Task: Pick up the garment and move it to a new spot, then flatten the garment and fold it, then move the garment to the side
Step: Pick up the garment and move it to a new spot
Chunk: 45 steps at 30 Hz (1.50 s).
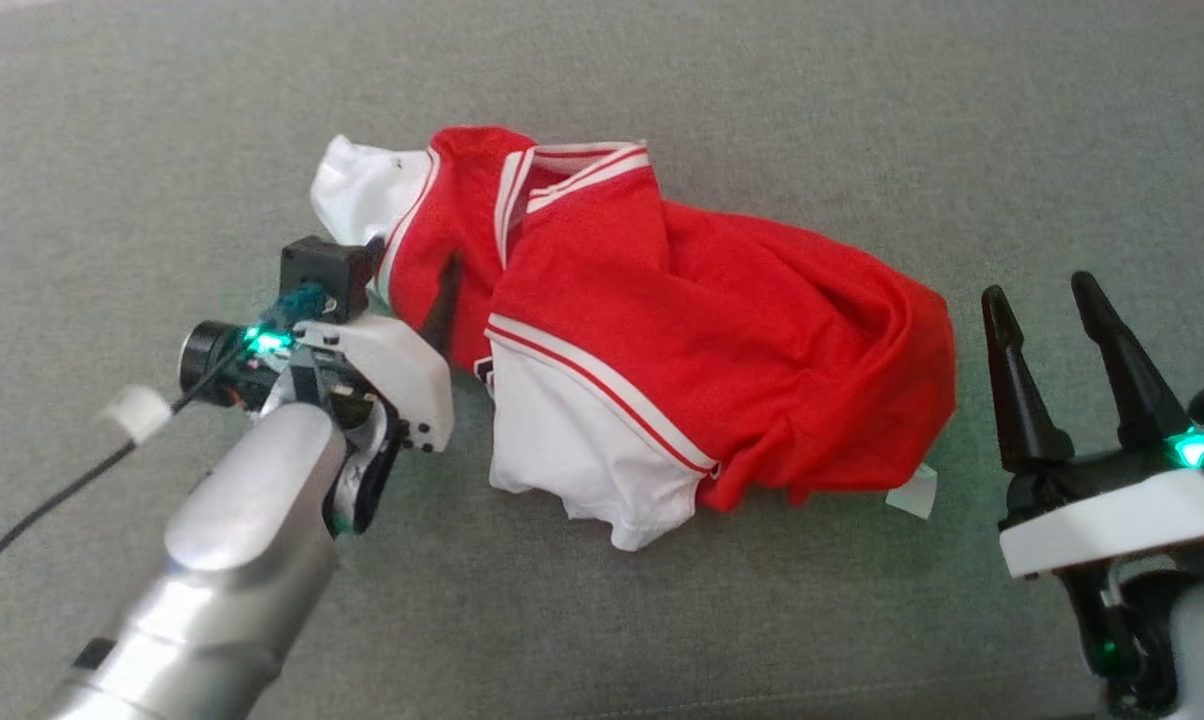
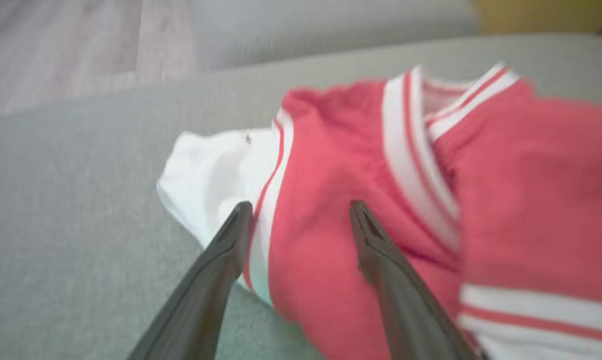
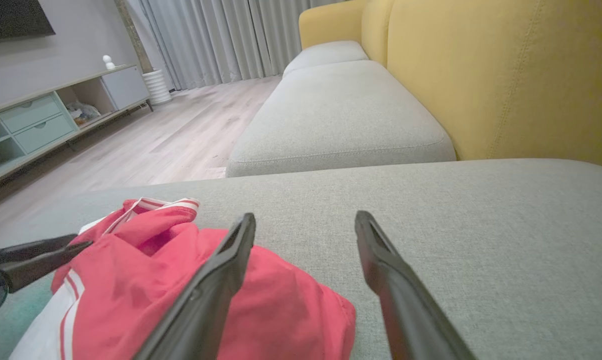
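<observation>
A red and white jersey garment (image 1: 662, 330) lies crumpled on the grey sofa cushion (image 1: 662, 620), collar toward the far side and a white sleeve sticking out at the left end and another on the near side. My left gripper (image 1: 412, 275) reaches in from the left and is open. In the left wrist view its fingers (image 2: 301, 206) straddle the seam between the red body (image 2: 531, 190) and a white sleeve (image 2: 211, 170); contact cannot be told. My right gripper (image 1: 1037, 290) stands open just right of the garment's red hem, holding nothing. Its wrist view (image 3: 306, 216) shows the garment (image 3: 121, 270) at lower left.
A small white tag (image 1: 912, 495) pokes out under the garment's right edge. The yellow sofa backrest (image 3: 506, 75) rises beyond the cushion, with another grey seat (image 3: 341, 115) further on. Wooden floor (image 3: 171, 135) and a low cabinet (image 3: 41, 120) lie off the cushion's edge.
</observation>
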Available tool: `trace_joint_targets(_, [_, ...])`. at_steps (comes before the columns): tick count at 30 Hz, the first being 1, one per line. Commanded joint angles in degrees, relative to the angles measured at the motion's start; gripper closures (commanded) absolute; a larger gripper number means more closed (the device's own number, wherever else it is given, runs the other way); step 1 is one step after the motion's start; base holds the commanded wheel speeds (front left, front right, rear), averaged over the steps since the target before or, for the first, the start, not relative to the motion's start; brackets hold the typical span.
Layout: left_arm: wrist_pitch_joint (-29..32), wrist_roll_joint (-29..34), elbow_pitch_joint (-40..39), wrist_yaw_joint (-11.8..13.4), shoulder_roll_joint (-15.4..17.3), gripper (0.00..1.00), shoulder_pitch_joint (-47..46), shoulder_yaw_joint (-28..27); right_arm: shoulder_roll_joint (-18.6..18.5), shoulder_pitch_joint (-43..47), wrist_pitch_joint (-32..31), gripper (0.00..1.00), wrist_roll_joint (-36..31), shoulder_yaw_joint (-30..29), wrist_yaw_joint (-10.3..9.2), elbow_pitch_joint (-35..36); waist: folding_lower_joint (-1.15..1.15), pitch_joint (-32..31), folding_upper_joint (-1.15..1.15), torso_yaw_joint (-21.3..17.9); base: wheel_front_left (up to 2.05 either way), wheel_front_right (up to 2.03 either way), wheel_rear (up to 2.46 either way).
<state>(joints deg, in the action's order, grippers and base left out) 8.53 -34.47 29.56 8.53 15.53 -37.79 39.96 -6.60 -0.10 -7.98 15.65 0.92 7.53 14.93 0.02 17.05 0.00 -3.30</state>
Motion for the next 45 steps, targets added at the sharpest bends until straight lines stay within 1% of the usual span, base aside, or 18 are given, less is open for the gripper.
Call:
trace_joint_targets(1, [0.9, -0.2, 0.5, -0.1, 1.2, 0.00, -2.7, -1.6, -1.3, -1.4, 0.8, 0.00, 0.5, 1.1, -0.04, 1.7, -0.02, 1.0, 0.00, -0.8, 0.00, 0.00, 0.00])
trace_joint_targets(3, [3.8, -0.4, 5.0, -0.1, 0.4, 0.00, -4.2, -1.0, -1.4, -1.6, 1.2, 0.00, 0.7, 0.8, -0.04, 1.1, -0.02, 1.2, 0.00, -0.9, 0.00, 0.00, 0.00])
trace_joint_targets(5, [6.8, -0.9, 8.3, -0.6, -0.6, 0.00, -5.3, -0.2, -1.5, -1.9, 1.5, 0.00, 0.9, 0.8, -0.04, 0.6, -0.02, 1.3, 0.00, -1.0, 0.00, 0.00, 0.00])
trace_joint_targets(6, [7.0, -1.1, 9.2, -1.1, -1.1, 0.15, -5.8, -0.1, -1.4, -2.0, 1.6, 0.00, 0.9, 0.8, -0.04, 0.3, -0.02, 1.3, 0.00, -1.1, 0.00, 0.00, 0.00])
trace_joint_targets(7, [6.6, -1.1, 9.9, -1.4, -1.3, 0.94, -6.3, -0.1, -1.3, -2.0, 1.6, 0.00, 0.9, 0.9, -0.04, 0.2, -0.02, 1.2, 0.00, -1.1, 0.00, 0.00, 0.00])
trace_joint_targets(8, [5.9, -1.2, 10.5, -1.6, -1.5, 1.00, -6.8, -0.2, -1.2, -2.1, 1.6, 0.00, 0.9, 0.9, -0.04, 0.0, -0.02, 1.1, 0.00, -1.2, 0.00, 0.00, 0.00])
trace_joint_targets(11, [0.9, 0.3, 10.9, -1.3, -1.3, 1.00, -8.5, -0.5, -0.9, -2.4, 1.9, 0.00, 0.9, 0.8, -0.04, -0.4, -0.02, 0.3, 0.00, -1.1, 0.00, 0.00, 0.00])
trace_joint_targets(13, [-3.0, 1.1, 9.4, -1.5, -1.3, 1.00, -9.7, -0.8, -0.7, -2.2, 2.0, 0.00, 0.8, 0.8, -0.04, -0.7, -0.02, -0.4, 0.00, -1.0, 0.00, 0.00, 0.00])
trace_joint_targets(16, [-7.3, 2.6, 4.9, -1.9, -1.1, 1.00, -11.8, -0.8, -0.2, -1.7, 2.0, 0.00, 0.7, 0.6, -0.04, -1.1, -0.02, -1.9, 0.00, -0.8, 0.00, 0.00, 0.00])
trace_joint_targets(19, [-8.8, 4.0, -2.0, -2.0, -0.2, 1.00, -13.9, -0.6, 0.3, -1.2, 2.0, 0.00, 0.5, 0.4, -0.04, -1.4, -0.02, -3.1, 0.00, -0.6, 0.00, 0.00, 0.00])
trace_joint_targets(25, [-6.6, 6.6, -18.4, -0.6, 4.0, 1.00, -18.0, -1.4, 1.2, -0.4, 1.9, 0.00, 0.4, 0.4, -0.04, -1.8, -0.02, -5.3, 0.00, -0.7, 0.00, 0.00, 0.00])
trace_joint_targets(27, [-5.0, 7.6, -23.0, 0.3, 5.8, 1.00, -19.3, -2.0, 1.5, -0.1, 1.9, 0.00, 0.3, 0.3, -0.04, -1.9, -0.02, -5.9, 0.00, -0.8, 0.00, 0.00, 0.00])
trace_joint_targets(31, [-1.8, 7.8, -28.6, 2.2, 9.7, 1.00, -21.0, -4.9, 2.0, 0.6, 1.8, 0.00, 0.1, -0.1, -0.04, -2.0, -0.02, -7.3, 0.00, -0.4, 0.00, 0.00, 0.00])
trace_joint_targets(32, [-1.2, 7.4, -29.4, 2.4, 10.6, 1.00, -21.3, -5.7, 2.1, 0.8, 1.8, 0.00, 0.1, -0.3, -0.04, -2.1, -0.02, -7.7, 0.00, -0.1, 0.00, 0.00, 0.00])
trace_joint_targets(34, [-0.8, 7.1, -30.0, 2.6, 11.3, 1.00, -21.6, -6.6, 2.2, 1.1, 1.7, 0.00, 0.0, -0.4, -0.04, -2.0, -0.02, -8.0, 0.00, 0.3, 0.00, 0.00, 0.00])
trace_joint_targets(39, [0.6, 6.0, -31.6, 3.5, 15.3, 1.00, -24.8, -11.4, 2.5, 2.3, 1.1, 0.00, -0.3, -1.1, -0.04, -1.4, -0.02, -9.1, 0.00, 3.3, 0.00, 0.00, 0.00])
trace_joint_targets(42, [0.9, 5.8, -31.1, 4.1, 17.9, 1.00, -26.9, -14.4, 2.5, 2.9, 0.6, 0.00, -0.4, -1.2, -0.04, -0.9, -0.02, -9.4, 0.00, 5.5, 0.00, 0.00, 0.00])
trace_joint_targets(45, [0.1, 5.1, -29.3, 4.1, 20.2, 1.00, -28.8, -17.5, 2.5, 3.3, 0.1, 0.00, -0.6, -1.2, -0.04, -0.5, -0.02, -9.6, 0.00, 7.6, 0.00, 0.00, 0.00])
